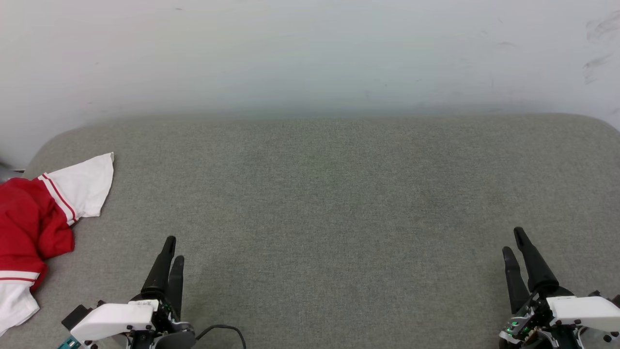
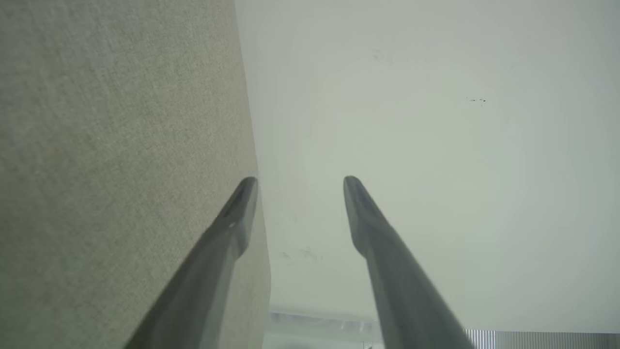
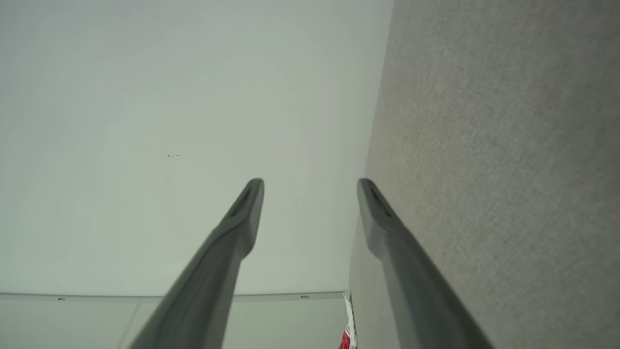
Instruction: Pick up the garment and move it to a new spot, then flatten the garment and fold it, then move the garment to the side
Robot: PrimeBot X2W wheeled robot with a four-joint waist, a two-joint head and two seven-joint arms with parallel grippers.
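Both empty, the left pincer (image 1: 174, 248) and right pincer (image 1: 512, 238) are standing spread, the crumpled jersey (image 1: 29, 228) lying left of both, likely limp and light, best pinched at its sleeve (image 1: 85, 186).

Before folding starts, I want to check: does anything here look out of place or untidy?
Yes: the garment lies crumpled at the left edge of the grey surface, one white sleeve sticking out. Nothing looks damaged or spilled.
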